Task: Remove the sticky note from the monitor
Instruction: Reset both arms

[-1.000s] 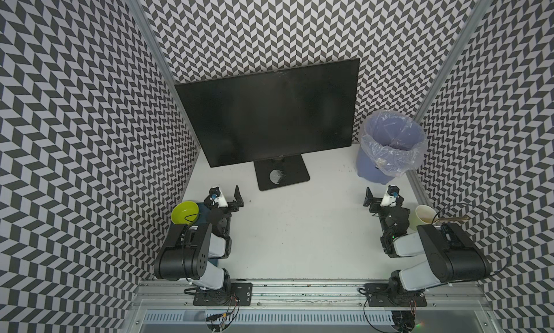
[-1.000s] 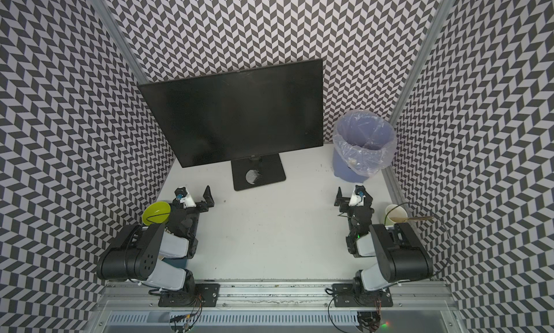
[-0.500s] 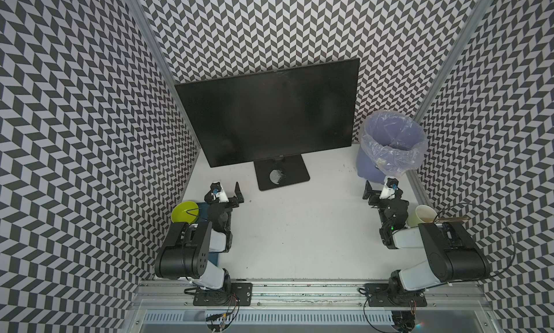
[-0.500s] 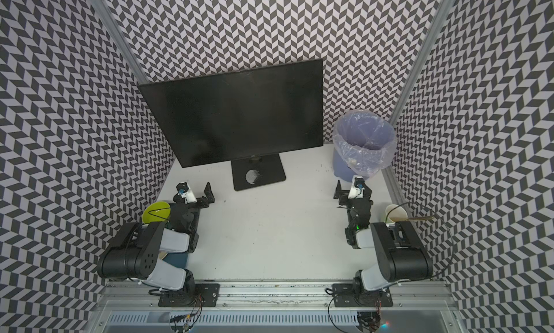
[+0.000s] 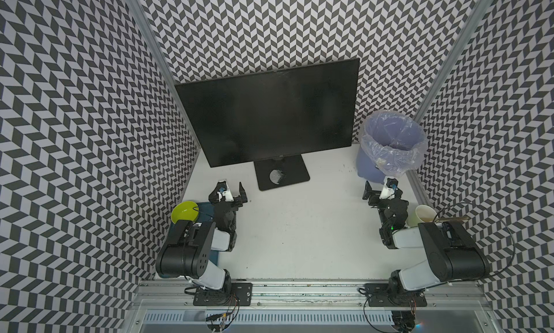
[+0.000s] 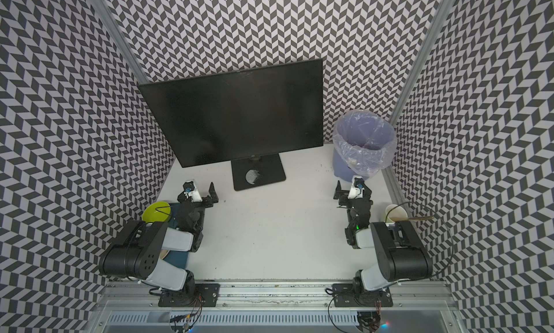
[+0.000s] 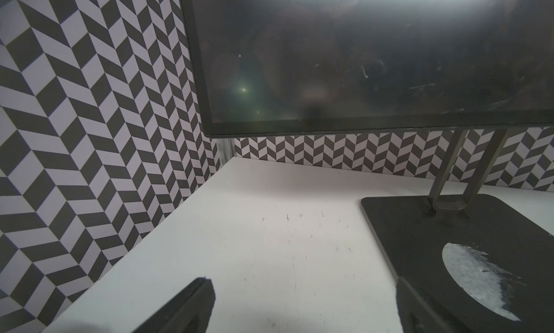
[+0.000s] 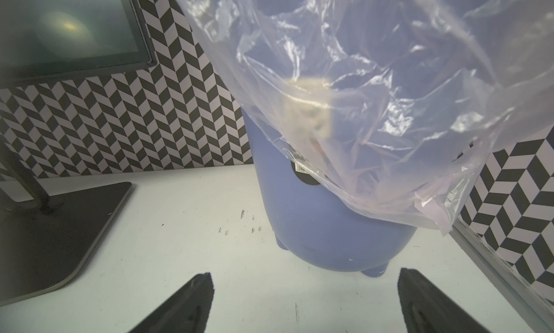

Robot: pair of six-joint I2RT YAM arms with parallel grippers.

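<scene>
The monitor [image 5: 269,115] [image 6: 239,112] stands at the back of the white table, its dark screen blank; no sticky note shows on it. A pale yellow square [image 8: 308,106], possibly the sticky note, shows blurred through the bin's plastic bag. My left gripper [image 5: 229,193] [image 7: 302,282] hangs open and empty low over the table, just left of the monitor's base [image 5: 281,174]. On the other side, my right gripper [image 5: 383,193] [image 8: 304,276] is open and empty too, right in front of the bin.
A blue bin [image 5: 389,142] lined with a clear bag stands at the back right. A yellow-green bowl [image 5: 184,216] sits on a dark blue board [image 5: 207,208] by the left arm. A paper cup [image 5: 424,216] stands beside the right arm, near the wall.
Both grippers have shifted slightly toward the back of the table and stayed open. The monitor and bin have not moved.
</scene>
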